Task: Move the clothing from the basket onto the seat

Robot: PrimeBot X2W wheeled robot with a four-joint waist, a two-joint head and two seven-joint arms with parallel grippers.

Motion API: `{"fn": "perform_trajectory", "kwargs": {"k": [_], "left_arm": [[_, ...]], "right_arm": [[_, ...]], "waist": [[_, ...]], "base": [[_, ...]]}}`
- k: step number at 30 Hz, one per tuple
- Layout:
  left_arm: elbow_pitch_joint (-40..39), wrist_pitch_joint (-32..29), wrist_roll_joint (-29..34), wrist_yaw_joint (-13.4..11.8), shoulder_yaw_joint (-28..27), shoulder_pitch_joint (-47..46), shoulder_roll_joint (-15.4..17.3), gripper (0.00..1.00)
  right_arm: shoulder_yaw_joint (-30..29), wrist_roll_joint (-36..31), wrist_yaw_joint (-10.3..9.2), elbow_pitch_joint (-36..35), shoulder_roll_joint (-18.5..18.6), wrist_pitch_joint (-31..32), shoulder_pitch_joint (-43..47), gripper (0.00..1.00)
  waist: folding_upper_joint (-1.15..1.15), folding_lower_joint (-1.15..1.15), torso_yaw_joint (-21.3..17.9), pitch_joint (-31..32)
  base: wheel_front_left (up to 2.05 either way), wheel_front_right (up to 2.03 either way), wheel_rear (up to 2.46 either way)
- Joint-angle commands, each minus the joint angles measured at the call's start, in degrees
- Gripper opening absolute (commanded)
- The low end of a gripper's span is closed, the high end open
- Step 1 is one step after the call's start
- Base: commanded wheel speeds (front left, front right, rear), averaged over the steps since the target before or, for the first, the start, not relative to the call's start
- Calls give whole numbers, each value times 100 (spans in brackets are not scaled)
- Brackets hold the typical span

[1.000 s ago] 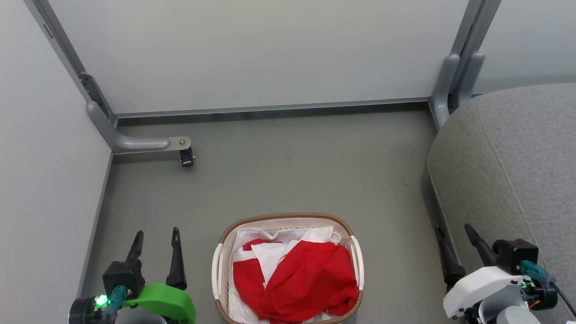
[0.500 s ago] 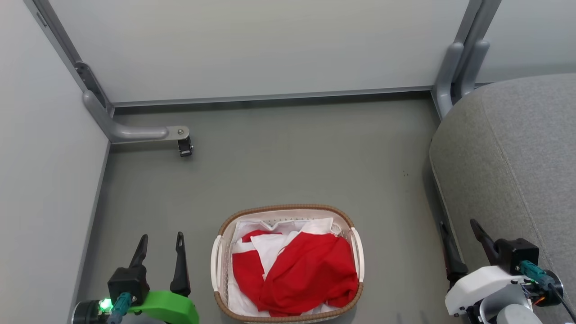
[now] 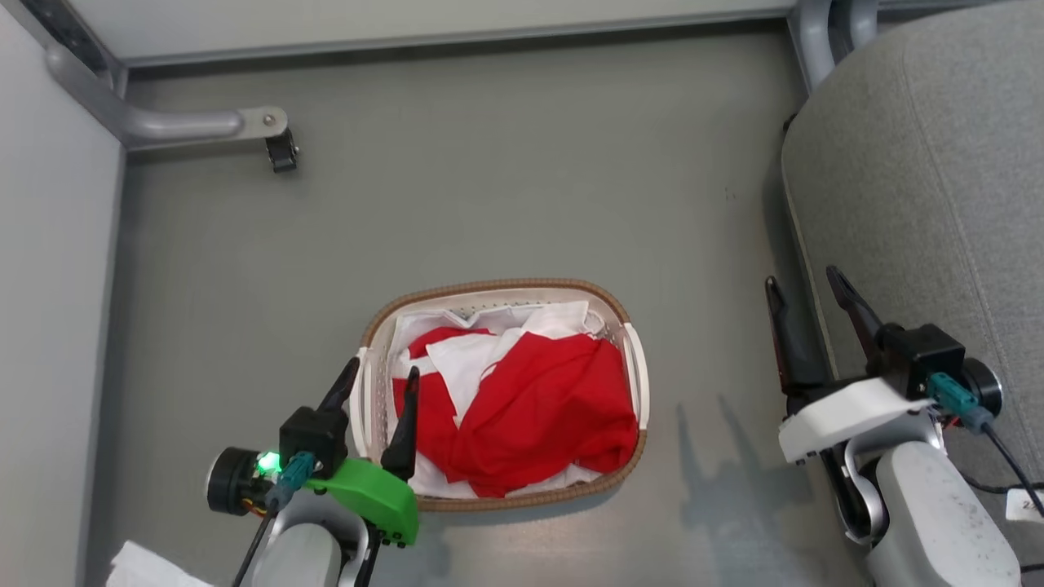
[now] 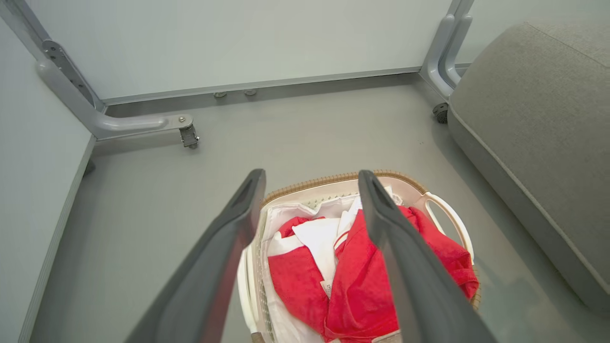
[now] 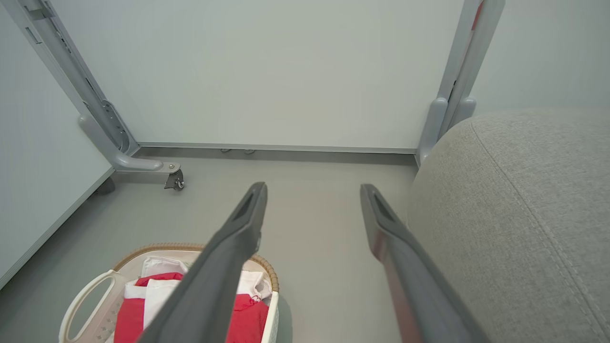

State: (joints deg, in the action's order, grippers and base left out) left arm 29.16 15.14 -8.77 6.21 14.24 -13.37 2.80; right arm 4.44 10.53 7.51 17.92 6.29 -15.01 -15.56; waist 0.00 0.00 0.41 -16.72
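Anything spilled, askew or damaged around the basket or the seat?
Nothing stands out. The clothing lies crumpled inside the upright basket, none over the rim. An unidentifiable white scrap shows at the head view's lower left corner.

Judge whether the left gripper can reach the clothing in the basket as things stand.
Probably yes: the left gripper is open at the basket's left rim, and the clothing lies uncovered on top with nothing between them.
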Motion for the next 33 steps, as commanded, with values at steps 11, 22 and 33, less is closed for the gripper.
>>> {"fn": "perform_trajectory", "kwargs": {"k": [11, 22, 33], "left_arm": [[982, 2, 26, 127, 682, -1310, 29, 100], [1655, 2, -197, 128, 1388, -2220, 134, 100], [2152, 3, -343, 129, 1734, -2713, 234, 100]], "right_arm": [[308, 150, -4, -492, -127, -25, -873, 100], [683, 220, -4, -781, -255, -20, -1367, 100], [875, 326, -4, -716, -310, -20, -1453, 100]], "waist": [[0, 0, -810, -2020], [0, 0, -1301, -2909], [0, 0, -1539, -3326]], "base": [[0, 0, 0], [0, 0, 0], [0, 0, 0]]}}
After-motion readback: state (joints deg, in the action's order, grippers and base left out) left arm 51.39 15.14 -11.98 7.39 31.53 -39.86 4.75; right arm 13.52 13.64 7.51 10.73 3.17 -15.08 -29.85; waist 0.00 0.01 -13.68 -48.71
